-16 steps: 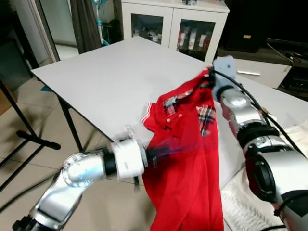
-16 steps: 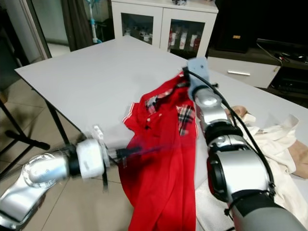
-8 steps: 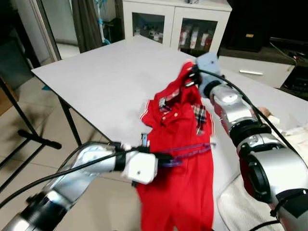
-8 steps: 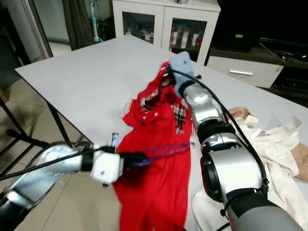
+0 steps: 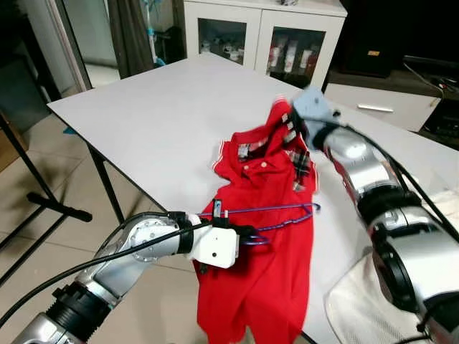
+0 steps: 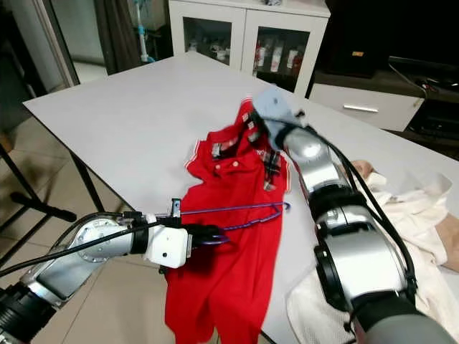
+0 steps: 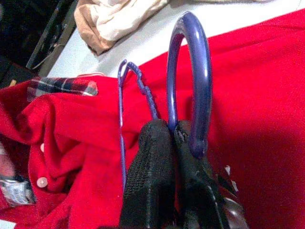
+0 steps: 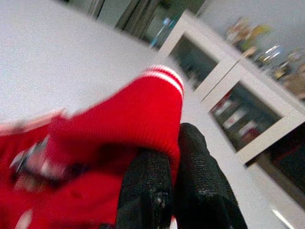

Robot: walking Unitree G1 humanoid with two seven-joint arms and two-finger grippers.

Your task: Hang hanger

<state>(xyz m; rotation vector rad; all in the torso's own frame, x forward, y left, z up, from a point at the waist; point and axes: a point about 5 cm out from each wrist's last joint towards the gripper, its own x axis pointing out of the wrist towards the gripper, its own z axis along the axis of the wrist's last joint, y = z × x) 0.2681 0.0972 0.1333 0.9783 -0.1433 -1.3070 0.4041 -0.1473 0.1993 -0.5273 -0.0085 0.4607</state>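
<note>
Since half a second ago the left claw [image 6: 209,235] has lowered the hanger [image 5: 272,213] over the shirt front, and its thin purple bar now shows whole, and the right claw [image 5: 292,123] has drawn the collar a little further across the counter [image 5: 165,107]. The one hanger sits over the middle of the red shirt [image 5: 269,265] at the counter's near edge; its long axis runs almost level from the left claw toward the robot's right, rising slightly, with the far tip near the shirt's right edge. Its hook [image 7: 195,81] is at the left-claw end, and in the left wrist view it curves up out of the black fingers [image 7: 152,176], which are pressed together on the hook's base. The right claw's fingers [image 8: 147,186] are closed on the ribbed red collar [image 8: 143,119] with its white stripes, holding it above the counter. There is one shirt, with a plaid lining at the neck and white buttons; its lower half hangs off the counter edge toward the floor. Pale cloths [image 6: 401,208] lie heaped on the counter at the robot's right. One white cabinet [image 5: 258,36] with two glass doors stands behind the counter.
</note>
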